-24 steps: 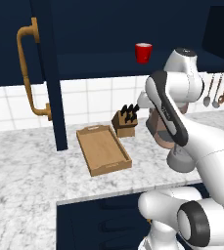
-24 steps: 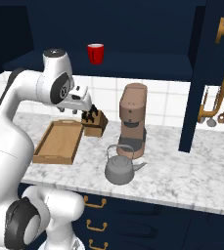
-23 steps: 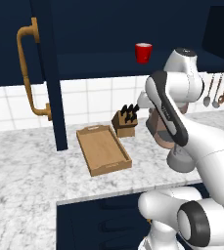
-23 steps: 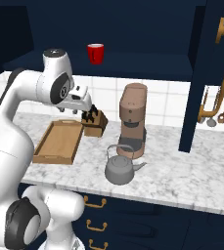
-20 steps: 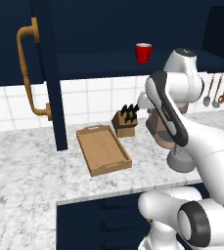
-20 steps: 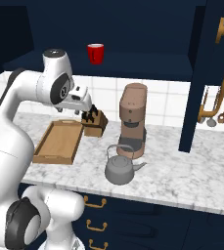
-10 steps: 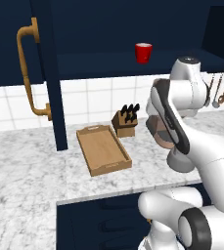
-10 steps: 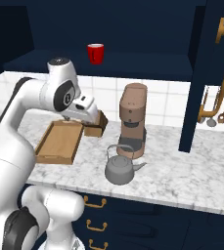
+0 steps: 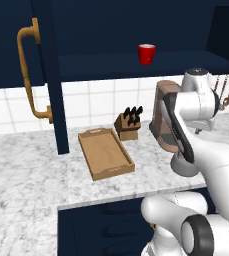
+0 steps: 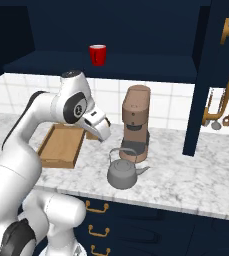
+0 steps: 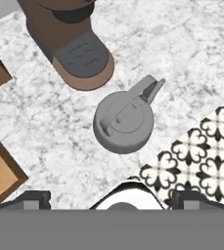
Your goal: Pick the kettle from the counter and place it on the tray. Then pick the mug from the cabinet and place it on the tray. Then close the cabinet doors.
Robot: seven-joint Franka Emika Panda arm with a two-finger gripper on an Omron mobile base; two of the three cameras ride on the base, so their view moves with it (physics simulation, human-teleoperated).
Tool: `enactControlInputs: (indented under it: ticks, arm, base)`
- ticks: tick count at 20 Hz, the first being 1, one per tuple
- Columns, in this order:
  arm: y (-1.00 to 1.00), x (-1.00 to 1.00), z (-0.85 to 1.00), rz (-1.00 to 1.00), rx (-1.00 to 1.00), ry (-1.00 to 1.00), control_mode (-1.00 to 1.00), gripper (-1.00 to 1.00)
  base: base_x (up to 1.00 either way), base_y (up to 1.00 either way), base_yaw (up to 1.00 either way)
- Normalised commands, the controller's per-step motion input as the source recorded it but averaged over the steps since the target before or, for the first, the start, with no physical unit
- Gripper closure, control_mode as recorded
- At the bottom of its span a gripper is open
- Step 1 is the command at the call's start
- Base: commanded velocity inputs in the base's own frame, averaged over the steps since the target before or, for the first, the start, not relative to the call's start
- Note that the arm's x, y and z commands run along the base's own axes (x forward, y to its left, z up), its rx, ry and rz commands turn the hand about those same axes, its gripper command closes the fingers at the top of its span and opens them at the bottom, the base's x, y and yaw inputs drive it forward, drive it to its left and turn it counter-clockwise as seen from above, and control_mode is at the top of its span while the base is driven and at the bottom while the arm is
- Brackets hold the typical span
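Note:
The grey kettle (image 10: 123, 172) stands on the marble counter (image 10: 186, 180) in front of the coffee machine. In the hand view the kettle (image 11: 124, 122) lies straight ahead, seen from above, its handle across the lid. My gripper (image 10: 102, 131) hangs above and to the left of it, open (image 11: 112, 197), nothing between its tips. The wooden tray (image 9: 106, 152) lies bare on the counter to the left (image 10: 61, 145). The red mug (image 9: 146, 53) stands on the cabinet shelf (image 9: 101, 65), also visible as a mug (image 10: 97, 54) from the right. Both cabinet doors (image 9: 46, 75) (image 10: 206, 75) stand open.
A brown coffee machine (image 10: 136, 122) stands right behind the kettle, its base (image 11: 84, 63) close to it. A knife block (image 9: 128, 125) sits beside the tray. Utensils (image 10: 218, 117) hang on the wall. The counter's front edge and patterned floor (image 11: 206, 161) lie near the kettle.
My hand has swung right and down, from over the knife block to above the kettle. Kettle, tray and mug have stayed put.

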Motion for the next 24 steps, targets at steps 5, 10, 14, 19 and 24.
enactControlInputs:
  ticks: [5, 10, 14, 19, 24]
  arm:
    - [-0.37, 0.21, -0.21, 0.01, 0.0, 0.01, -1.0, -1.0]
    - [-0.21, 0.42, -0.25, 0.01, 0.0, 0.16, -1.0, -1.0]
    - [-0.12, 0.22, -0.35, 0.0, 0.0, 0.15, -1.0, -1.0]
    - [-0.1, 0.29, -0.29, 0.0, 0.0, 0.06, -1.0, -1.0]
    - [-0.16, 0.24, -0.26, 0.0, 0.0, 0.01, -1.0, -1.0]
  base:
    - [0.0, 0.0, 0.0]
    - [0.0, 0.0, 0.0]
    - [0.0, 0.0, 0.0]
    - [0.0, 0.0, 0.0]
    - [0.0, 0.0, 0.0]
